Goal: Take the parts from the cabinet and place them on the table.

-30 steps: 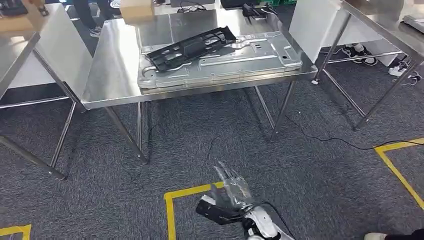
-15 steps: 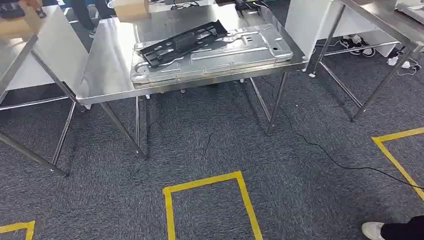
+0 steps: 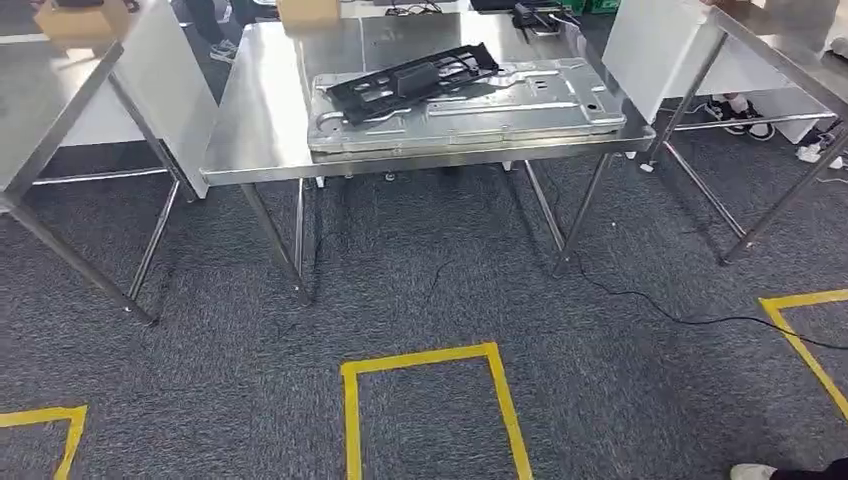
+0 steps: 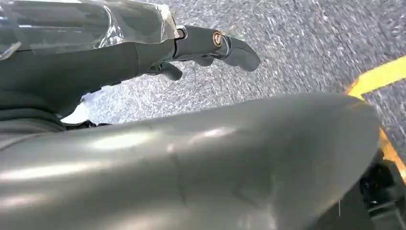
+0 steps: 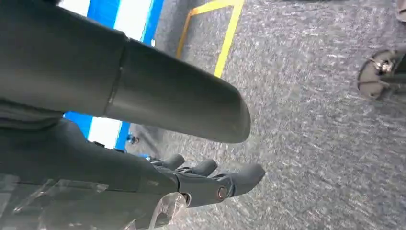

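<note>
Hanging over grey carpet (image 3: 420,300), the left hand (image 4: 143,52) is empty, its fingers (image 4: 239,50) stretched out and loosely apart. Well ahead of both hands, a steel desk (image 3: 260,130) carries a black part (image 3: 410,78) lying on a grey metal panel (image 3: 470,110). The right hand (image 5: 158,182) also holds nothing, fingers (image 5: 246,175) extended, near yellow floor tape (image 5: 225,38).

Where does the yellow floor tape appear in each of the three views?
Head view: yellow tape frames a square on the floor before the table.
Left wrist view: a strip beyond the left hand.
Right wrist view: an angle beyond the right hand.
Shared landmark: the grey carpet.
</note>
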`<state>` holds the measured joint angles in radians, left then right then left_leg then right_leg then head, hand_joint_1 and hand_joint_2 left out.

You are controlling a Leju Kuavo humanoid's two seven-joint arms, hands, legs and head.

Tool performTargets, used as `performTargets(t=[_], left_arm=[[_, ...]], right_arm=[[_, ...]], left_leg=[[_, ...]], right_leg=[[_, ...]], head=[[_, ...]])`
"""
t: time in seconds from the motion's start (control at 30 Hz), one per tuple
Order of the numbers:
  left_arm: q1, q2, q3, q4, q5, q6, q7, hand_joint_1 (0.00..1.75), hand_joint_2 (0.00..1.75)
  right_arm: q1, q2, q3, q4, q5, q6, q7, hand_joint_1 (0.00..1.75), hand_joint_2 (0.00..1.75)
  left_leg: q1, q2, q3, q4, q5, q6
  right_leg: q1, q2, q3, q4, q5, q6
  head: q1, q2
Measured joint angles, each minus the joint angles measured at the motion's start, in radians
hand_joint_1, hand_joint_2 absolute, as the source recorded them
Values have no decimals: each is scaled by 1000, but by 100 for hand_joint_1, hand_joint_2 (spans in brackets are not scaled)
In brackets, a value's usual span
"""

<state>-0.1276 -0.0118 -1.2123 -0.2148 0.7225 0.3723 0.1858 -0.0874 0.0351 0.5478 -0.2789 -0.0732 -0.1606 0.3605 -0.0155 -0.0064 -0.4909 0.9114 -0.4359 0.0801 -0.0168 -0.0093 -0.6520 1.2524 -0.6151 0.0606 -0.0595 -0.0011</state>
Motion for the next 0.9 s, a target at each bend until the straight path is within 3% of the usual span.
performTargets(t=[0.03, 0.07, 0.13, 0.17, 0.2, 0.23, 0.3, 0.33, 0.37, 0.4, 0.43, 0.5, 0.53, 0.57, 0.6, 0.67, 0.7, 0.73, 0.8, 0.87, 0.9], left_arm=[[3, 0, 0, 0, 0, -2, 0, 0, 0], [6, 0, 0, 0, 0, -2, 0, 0, 0], [9, 0, 1, 0, 1, -2, 0, 0, 0], [8, -1, 2, 0, 1, -1, 0, 0, 0], [5, -3, 3, 0, 1, -1, -1, 0, 0], [3, -5, 4, 0, 2, 0, -1, 0, 0], [2, -5, 7, 0, 5, 2, -2, 0, 0], [4, -4, 8, 0, 5, 3, -2, 0, 0], [6, -5, 8, 0, 8, 4, -2, 0, 0], [6, -6, 8, 0, 8, 5, -3, 0, 0], [4, -6, 9, 0, 9, 5, -3, 0, 0], [2, -6, 10, 0, 12, 5, -3, 0, 0], [4, -6, 10, 0, 12, 5, -4, 0, 0], [7, -6, 10, 0, 13, 5, -4, 0, 0], [9, -6, 10, 0, 15, 6, -4, 0, 0], [9, -6, 10, 0, 15, 8, -5, 0, 0], [7, -6, 10, 0, 15, 8, -7, 0, 0], [2, -6, 10, 0, 15, 8, -10, 0, 0], [4, -6, 10, 0, 14, 8, -12, 0, 0], [7, -6, 10, 0, 14, 9, -12, 0, 0], [6, -6, 10, 0, 14, 9, -12, 0, 0]], right_arm=[[1, 1, -3, 5, -1, 0, 0, 0, 0], [1, 2, -7, 10, -1, 0, 2, 0, 0], [3, 5, -12, 16, 0, 1, 5, 0, 0], [5, 5, -12, 20, 1, 4, 7, 0, 0], [9, 5, -13, 27, 1, 5, 8, 0, 0], [9, 7, -14, 30, 2, 5, 10, 0, 0], [7, 8, -14, 32, 2, 5, 13, 0, 0], [6, 13, -14, 32, 0, 5, 14, 0, 0], [5, 16, -14, 34, -1, 6, 15, 0, 0], [6, 15, -14, 35, -2, 6, 15, 0, 0], [7, 15, -15, 38, -2, 6, 16, 0, 0], [10, 16, -16, 40, 1, 0, 14, 0, 0], [9, 16, -16, 42, 7, -3, 13, 0, 0], [8, 16, -16, 44, 21, -9, 10, 0, 0], [7, 16, -16, 44, 24, -11, 6, 0, 0], [5, 18, -15, 44, 14, -17, 1, 0, 0], [4, 18, -16, 44, -4, -21, 2, 0, 0], [5, 18, -18, 44, -14, -21, 2, 0, 0], [2, 18, -24, 45, -26, -21, 1, 0, 0], [2, 18, -27, 45, -36, -25, 1, 0, 0], [3, 18, -28, 46, -39, -25, 0, 0, 0]], left_leg=[[-2, -7, -2, 0, 2, 0], [-3, -16, -2, 1, 2, -1], [-4, -36, 6, 5, 3, -2], [-4, -44, 3, 8, 2, -4], [-12, -50, -7, 17, -1, -8], [-11, -58, -17, 24, 0, -11], [-6, -68, -24, 22, 5, -21], [-10, -81, -28, 24, 7, -29], [-5, -58, -30, 39, -5, -35], [-2, -30, -52, 81, -34, -46], [6, -20, -87, 154, -72, -54], [17, -12, -168, 318, -139, -68], [23, -11, -191, 364, -146, -73], [29, -9, -190, 363, -137, -77], [33, -7, -166, 316, -105, -79], [34, 1, -67, 126, -19, -78], [34, 13, -23, 46, 2, -74], [26, 13, -17, 24, -8, -71], [22, 12, -23, 31, -9, -61], [24, 14, -21, 21, -1, -43], [25, 18, -20, 19, 3, -37]], right_leg=[[0, 1, -4, 20, 2, 0], [0, 2, 16, -11, 28, -2], [0, 16, 104, -176, 114, -11], [0, 47, 144, -257, 147, -15], [3, 84, 156, -294, 144, -20], [-4, 76, 159, -307, 137, -20], [2, 66, 155, -304, 137, -26], [-3, 51, 156, -309, 143, -35], [-6, 40, 157, -312, 145, -39], [-7, 30, 157, -312, 145, -41], [-7, 19, 157, -312, 145, -47], [-7, 2, 156, -312, 144, -48], [-8, -8, 155, -312, 143, -48], [-9, -11, 155, -312, 143, -47], [-11, -15, 156, -312, 142, -45], [-14, -17, 161, -312, 141, -39], [-14, -18, 163, -312, 140, -34], [-6, -15, 158, -310, 136, -23], [-7, -15, 159, -312, 139, -11], [-14, -12, 160, -313, 138, 4], [-16, -6, 153, -292, 121, 6]], head=[[0, 0], [0, 0], [0, 0], [0, 0], [0, 0], [0, 0], [-1, 0], [-1, 0], [0, 0], [-3, 0], [-3, 0], [-3, 0], [-3, 0], [-3, 0], [-2, 0], [-3, 0], [-3, 0], [-3, 0], [-1, 0], [0, 0], [-1, 0]])
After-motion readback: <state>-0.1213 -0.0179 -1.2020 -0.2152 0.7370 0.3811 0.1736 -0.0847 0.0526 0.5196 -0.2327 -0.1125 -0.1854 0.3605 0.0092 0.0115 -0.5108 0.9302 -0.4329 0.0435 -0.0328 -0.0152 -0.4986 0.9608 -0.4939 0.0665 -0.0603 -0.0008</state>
